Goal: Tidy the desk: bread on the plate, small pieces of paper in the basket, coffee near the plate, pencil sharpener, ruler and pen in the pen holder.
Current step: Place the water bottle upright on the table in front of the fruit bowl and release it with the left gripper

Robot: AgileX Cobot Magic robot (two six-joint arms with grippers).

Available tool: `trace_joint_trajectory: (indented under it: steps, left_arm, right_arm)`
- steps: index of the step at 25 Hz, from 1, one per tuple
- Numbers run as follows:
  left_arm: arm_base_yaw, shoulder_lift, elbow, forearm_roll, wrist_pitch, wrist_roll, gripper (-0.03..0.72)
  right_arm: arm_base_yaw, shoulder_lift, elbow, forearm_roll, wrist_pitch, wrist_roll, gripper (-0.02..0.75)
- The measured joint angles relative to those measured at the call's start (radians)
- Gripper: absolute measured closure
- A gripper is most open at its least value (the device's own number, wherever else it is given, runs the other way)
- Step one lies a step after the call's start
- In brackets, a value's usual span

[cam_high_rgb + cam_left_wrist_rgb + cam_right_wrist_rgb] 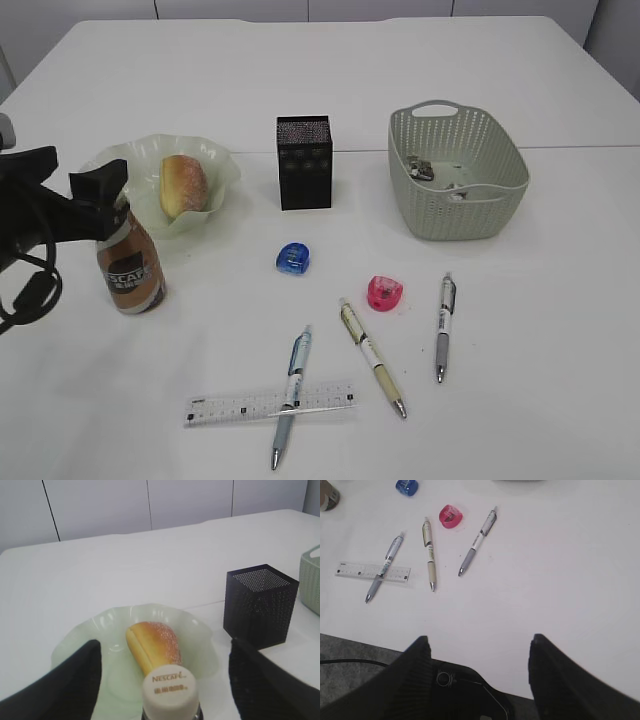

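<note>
- The left gripper (165, 680) stands spread wide around the coffee bottle (131, 262), its two dark fingers (75, 680) on either side of the white cap with clear gaps, so the bottle is released and stands upright on the table (560, 300) by itself.
- The bottle sits just beside the near-left edge of the pale green plate (225, 175), and the bread (183, 185) lies on that plate (one roll, seen just past the cap in the left wrist view).
- The right gripper (477, 665) hangs with its jaws apart and nothing between them, above the near edge of the table, well apart from every object.
- The black mesh pen holder (304, 163) stands upright between the plate and the basket (500, 215), separate from both.
- In the basket, small crumpled bits of paper (420, 168) lie on the floor near the back wall; how many is too small to tell.
- Two pencil sharpeners lie in front of the pen holder: a blue sharpener (295, 258) and a pink sharpener (385, 292), apart from each other.
- Three pens lie on the table near the front edge: a blue-grey pen (292, 395), a cream pen (372, 357) and a grey pen (444, 326).
- One clear ruler (235, 407) lies flat at the front, and the blue-grey pen lies crosswise under it, so the ruler rests on top of that pen.
- Nothing lies between the pens and the right gripper in the right wrist view, only bare table.
</note>
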Motion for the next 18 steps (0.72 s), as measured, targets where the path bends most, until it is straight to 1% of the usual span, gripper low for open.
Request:
trace_joint_trajectory:
  steps: [6,10,14,16,18]
  left_arm:
    - [0.000,-0.244,0.002,-0.069,0.359,0.000,0.115]
    - [0.000,-0.422,0.003,-0.074,0.602,0.000,0.176]
    - [0.000,-0.570,-0.057,-0.074,0.878,0.000,0.207]
    - [0.000,-0.616,-0.101,-0.053,1.014,0.000,0.209]
    - [0.017,-0.642,-0.153,-0.016,1.146,0.000,0.210]
  right_arm:
    - [0.000,0.000,0.000,0.029,0.000,0.002,0.287]
    - [0.000,0.000,0.000,0.044,0.000,0.002,0.287]
    - [0.000,0.000,0.000,0.048,0.000,0.002,0.287]
    - [0.000,0.000,0.000,0.062,0.000,0.002,0.286]
    - [0.000,0.000,0.000,0.079,0.000,0.002,0.286]
